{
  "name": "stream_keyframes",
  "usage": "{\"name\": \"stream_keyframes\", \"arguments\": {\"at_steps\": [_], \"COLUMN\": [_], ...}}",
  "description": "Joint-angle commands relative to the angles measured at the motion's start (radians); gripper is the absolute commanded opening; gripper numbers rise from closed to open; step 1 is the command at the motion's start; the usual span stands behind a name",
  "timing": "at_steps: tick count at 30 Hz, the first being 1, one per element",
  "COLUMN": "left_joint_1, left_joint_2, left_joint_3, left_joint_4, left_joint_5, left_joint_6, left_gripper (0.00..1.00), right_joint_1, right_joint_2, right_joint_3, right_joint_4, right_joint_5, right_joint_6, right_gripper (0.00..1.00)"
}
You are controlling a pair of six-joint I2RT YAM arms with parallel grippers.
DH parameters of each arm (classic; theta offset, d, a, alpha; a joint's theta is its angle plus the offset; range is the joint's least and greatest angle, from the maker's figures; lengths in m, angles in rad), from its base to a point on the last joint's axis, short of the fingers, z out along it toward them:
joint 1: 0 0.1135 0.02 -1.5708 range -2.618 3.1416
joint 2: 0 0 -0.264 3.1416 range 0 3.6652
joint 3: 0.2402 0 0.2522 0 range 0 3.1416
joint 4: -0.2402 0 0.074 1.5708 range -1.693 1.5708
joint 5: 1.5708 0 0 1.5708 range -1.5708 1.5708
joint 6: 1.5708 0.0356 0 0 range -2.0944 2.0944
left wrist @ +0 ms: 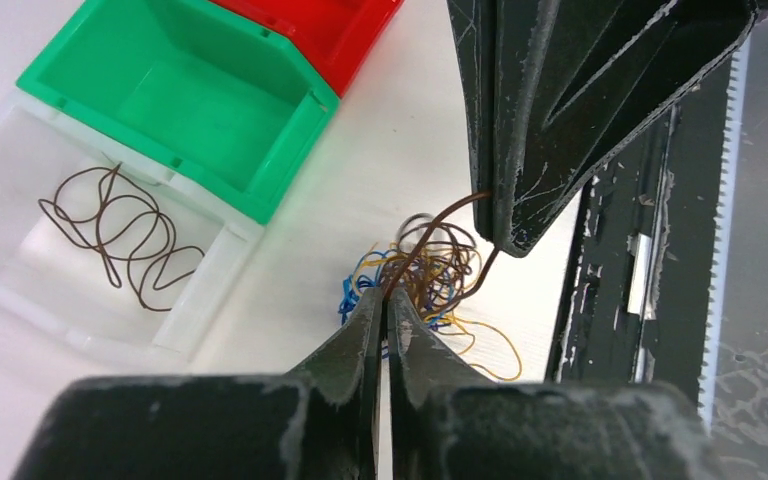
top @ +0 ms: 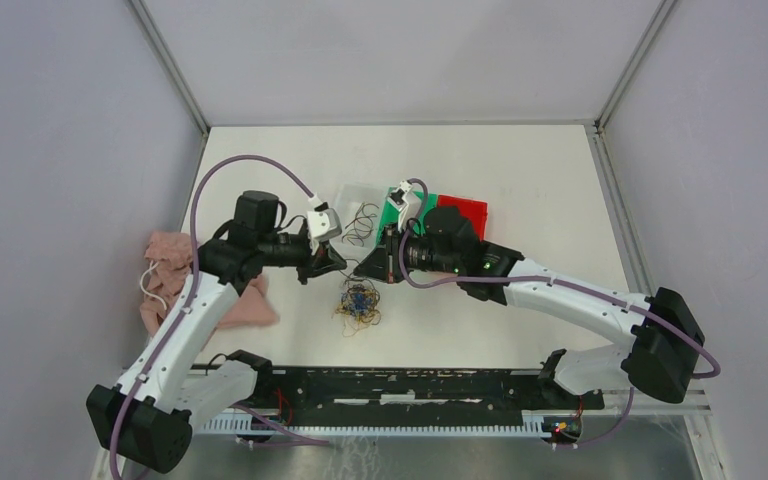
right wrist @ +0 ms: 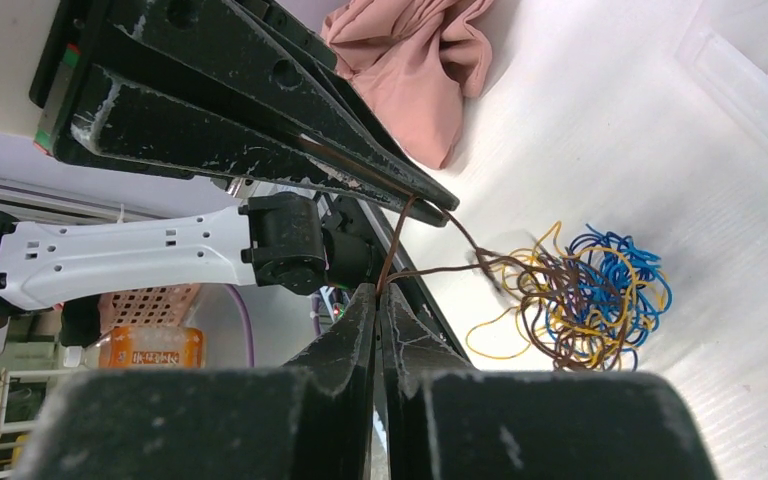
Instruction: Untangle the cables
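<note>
The white table [top: 520, 180] holds a pink cloth [top: 175, 275] at the left and a clear bin [left wrist: 200, 300] at the back, one loose brown strand [left wrist: 120, 232] inside it; the left gripper [left wrist: 385, 300] and the right gripper [right wrist: 378, 295] are both clamped on one brown cable [right wrist: 392, 240]; the tangle of cables [top: 358, 303] lies on the table near their tips.

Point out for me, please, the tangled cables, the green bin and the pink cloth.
tangled cables [right wrist: 580, 300], right wrist view, middle of the bundle.
green bin [left wrist: 185, 100], left wrist view, its bare floor.
pink cloth [right wrist: 415, 60], right wrist view, middle of its folds.
</note>
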Motion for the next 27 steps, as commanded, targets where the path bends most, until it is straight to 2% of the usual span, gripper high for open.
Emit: {"name": "stream_keyframes", "arguments": {"at_steps": [1, 6, 7, 9, 11, 13, 16, 20, 22, 24, 25, 27], "left_joint_1": [-0.001, -0.003, -0.003, -0.003, -0.004, -0.003, -0.005, -0.003, -0.005, -0.005, -0.005, -0.005], "left_joint_2": [-0.038, -0.061, -0.066, -0.077, -0.084, -0.084, -0.085, -0.094, -0.101, -0.105, -0.107, -0.111], "left_joint_3": [-0.014, -0.041, -0.048, -0.057, -0.055, -0.049, -0.039, -0.048, -0.057, -0.058, -0.055, -0.045], "left_joint_4": [0.073, 0.14, 0.16, 0.194, 0.211, 0.212, 0.212, 0.212, 0.212, 0.212, 0.214, 0.226], "left_joint_5": [-0.068, -0.051, -0.043, -0.032, -0.018, -0.013, -0.007, 0.046, 0.065, 0.067, 0.064, 0.062], "left_joint_6": [0.006, -0.07, -0.1, -0.142, -0.16, -0.162, -0.151, -0.145, -0.147, -0.146, -0.146, -0.162], "left_gripper": [0.07, 0.05, 0.08, 0.24, 0.35, 0.54, 0.6, 0.6, 0.55, 0.46, 0.36, 0.19], "right_joint_1": [0.004, 0.004, 0.006, 0.006, 0.01, 0.012, 0.013, 0.013, 0.013, 0.014, 0.013, 0.013], "right_joint_2": [-0.008, 0.014, 0.021, 0.04, 0.054, 0.062, 0.068, 0.069, 0.063, 0.054, 0.05, 0.04], "right_joint_3": [0.052, 0.053, 0.057, 0.067, 0.076, 0.086, 0.092, 0.103, 0.101, 0.095, 0.091, 0.077], "right_joint_4": [0.026, 0.07, 0.082, 0.1, 0.116, 0.126, 0.137, 0.142, 0.143, 0.142, 0.141, 0.138], "right_joint_5": [-0.031, -0.056, -0.065, -0.08, -0.093, -0.102, -0.108, -0.113, -0.112, -0.11, -0.109, -0.104], "right_joint_6": [0.002, 0.031, 0.039, 0.053, 0.064, 0.072, 0.078, 0.085, 0.084, 0.084, 0.084, 0.08], "right_gripper": [0.06, 0.06, 0.06, 0.06, 0.06, 0.06, 0.06, 0.06, 0.06, 0.06, 0.07, 0.18]}}
